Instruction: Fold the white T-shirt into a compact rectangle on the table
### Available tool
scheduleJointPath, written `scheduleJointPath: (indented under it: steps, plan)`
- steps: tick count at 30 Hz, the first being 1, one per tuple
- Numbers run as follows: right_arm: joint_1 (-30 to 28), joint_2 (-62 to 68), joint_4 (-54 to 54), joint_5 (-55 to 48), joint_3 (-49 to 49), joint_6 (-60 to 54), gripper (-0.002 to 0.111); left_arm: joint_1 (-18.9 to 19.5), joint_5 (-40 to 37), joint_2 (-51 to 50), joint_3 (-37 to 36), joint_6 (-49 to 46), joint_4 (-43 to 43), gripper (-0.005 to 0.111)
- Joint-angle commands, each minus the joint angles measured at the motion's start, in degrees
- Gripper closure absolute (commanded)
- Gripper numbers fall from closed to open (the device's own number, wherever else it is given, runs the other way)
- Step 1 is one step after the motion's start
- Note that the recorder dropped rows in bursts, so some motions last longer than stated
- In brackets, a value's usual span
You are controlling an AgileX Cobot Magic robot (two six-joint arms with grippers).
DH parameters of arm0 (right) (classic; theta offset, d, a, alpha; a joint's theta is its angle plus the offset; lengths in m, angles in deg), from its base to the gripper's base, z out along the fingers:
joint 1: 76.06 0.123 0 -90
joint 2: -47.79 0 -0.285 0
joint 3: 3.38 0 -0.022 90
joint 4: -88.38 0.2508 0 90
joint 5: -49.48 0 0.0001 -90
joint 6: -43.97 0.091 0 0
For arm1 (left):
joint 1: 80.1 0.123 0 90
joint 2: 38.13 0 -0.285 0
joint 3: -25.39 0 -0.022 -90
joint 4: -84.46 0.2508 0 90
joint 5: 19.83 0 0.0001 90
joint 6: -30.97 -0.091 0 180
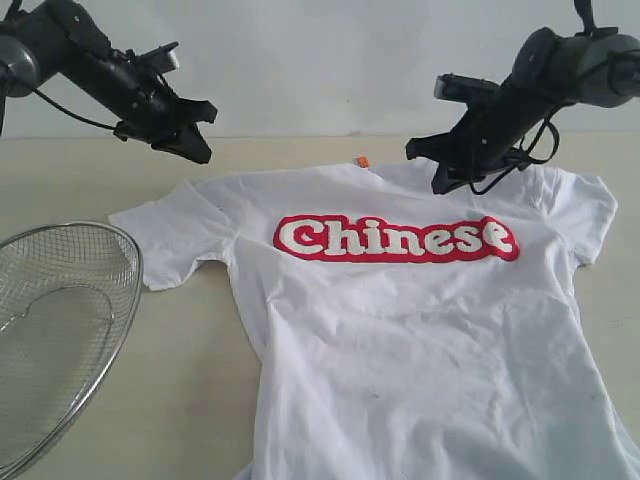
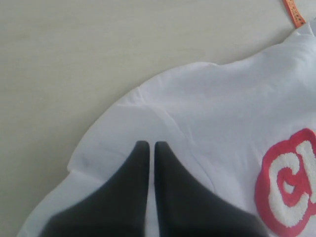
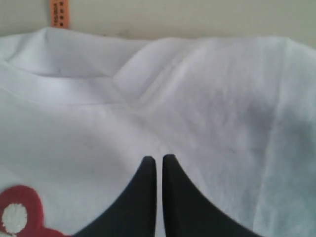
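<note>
White T-shirt (image 1: pixel 420 340) flat on table (image 1: pixel 190 400)

- T-shirt (image 1: pixel 400 340): white cloth, matt and soft-looking, with shallow creases.
- Lettering (image 1: pixel 398 238): white, fuzzy, towel-like pile, set on a red banner (image 2: pixel 260 190) with a similar nap.
- Tag (image 2: pixel 295 12): orange strip, matt, woven-looking.
- Table (image 1: pixel 200 400): pale beige, smooth, matt, with a faint wood-like grain.
- Basket (image 1: pixel 128 300): fine metal wire mesh with a glossy, silvery rim.
- Left gripper (image 2: pixel 148 145), right gripper (image 3: pixel 159 159): black, smooth, matt, plastic-looking.
</note>
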Motion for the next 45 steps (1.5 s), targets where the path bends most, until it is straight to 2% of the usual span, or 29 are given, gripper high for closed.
scheduleJointPath:
  steps: [1, 14, 30, 39, 45]
  plan:
    - [-0.5, 0.37, -1.85, 3.6, -0.34, 0.51, 0.108, -0.22, -0.29, 0.66, 0.28, -0.32, -0.34, 0.102]
    - [-0.5, 5.27, -5.07, 6.23, -2.68, 3.61, 0.108, -0.22, -0.29, 0.66, 0.28, -0.32, -0.71, 0.102]
    - [-0.54, 13.86, -9.9, -0.47, -20.37, 11.44, 0.108, -0.22, -0.29, 0.66, 0.28, -1.16, -0.32, 0.102]
    - [-1.06, 11.94, -6.42, -1.27, -20.37, 14.32, 0.108, -0.22, -0.29, 0.66, 0.28, -1.77, -0.31, 0.102]
    - [-0.71, 5.06, -3.99, -6.34, -20.25, 10.72, 0.108, -0.87, -0.29, 0.66, 0.28, -0.97, -0.31, 0.102]
